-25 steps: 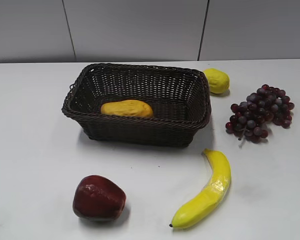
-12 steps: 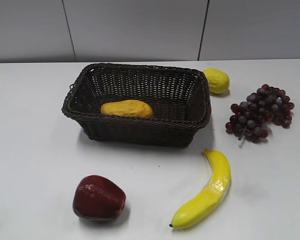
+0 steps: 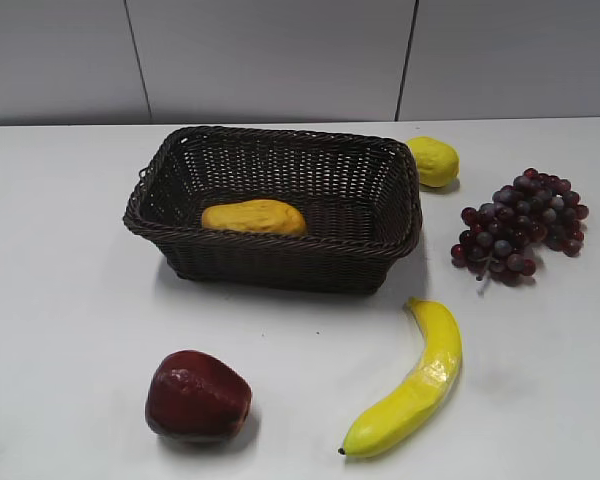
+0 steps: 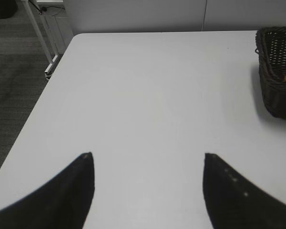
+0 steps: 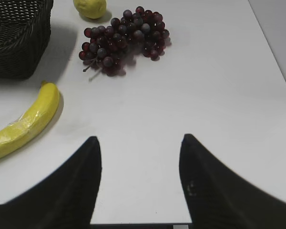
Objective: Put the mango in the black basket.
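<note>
Mango (image 3: 254, 217) — already lying inside the black basket (image 3: 280, 262), on the floor of it toward the front-left, long axis roughly along the near wall. Judging from that, the placing step looks done; what is left, if anything, is for the arms to keep clear.

Left gripper (image 4: 148, 191): fingers spread wide, nothing between them, hanging over bare white table (image 4: 143, 95). From its camera the basket's corner sits far off at the right edge, with a sliver of yellow showing inside.

Right gripper (image 5: 139, 181): also wide open and empty, poised near the table's front edge. Outward from it — a banana (image 5: 24, 126) to its left, a bunch of dark grapes (image 5: 124, 40) farther ahead, a lemon (image 5: 90, 7) beyond the grapes, the basket's end wall at upper left.

Neither arm shows in the room view. There, a dark red apple (image 3: 197, 395) sits at the front left, well apart from the basket; the banana lies just off the basket's front-right corner.

Next move, as I judge it: none on the fruit itself. Any further reach risks nudging the banana or the basket rim.

Writing or brands: none readable on any fruit, the basket or the table. The banana has a glossy patch mid-length — possibly tape or film — with no legible print.
</note>
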Tool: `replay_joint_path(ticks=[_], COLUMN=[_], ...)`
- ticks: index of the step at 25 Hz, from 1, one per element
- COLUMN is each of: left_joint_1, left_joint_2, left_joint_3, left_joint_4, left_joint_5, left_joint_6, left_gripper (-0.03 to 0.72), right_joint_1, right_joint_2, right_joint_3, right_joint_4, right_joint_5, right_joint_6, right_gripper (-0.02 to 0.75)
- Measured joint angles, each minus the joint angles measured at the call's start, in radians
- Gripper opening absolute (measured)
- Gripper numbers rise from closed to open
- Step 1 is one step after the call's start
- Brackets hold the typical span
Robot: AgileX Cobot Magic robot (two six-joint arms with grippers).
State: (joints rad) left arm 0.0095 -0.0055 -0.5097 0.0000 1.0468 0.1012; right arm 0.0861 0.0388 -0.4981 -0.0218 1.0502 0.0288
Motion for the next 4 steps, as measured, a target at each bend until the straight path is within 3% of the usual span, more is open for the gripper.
replay_joint_path(ticks=[4], left_joint_1=[0.000], left_joint_2=[0.000], left_joint_3=[0.000], left_joint_4=[0.000], left_joint_5=[0.000], left_joint_6=[0.000], left_gripper=[0.537], right_joint_1=[0.000], right_joint_2=[0.000], right_joint_3=[0.000], right_joint_4=[0.000], right_joint_5=[0.000], right_joint_6=[0.000], right_gripper=[0.407])
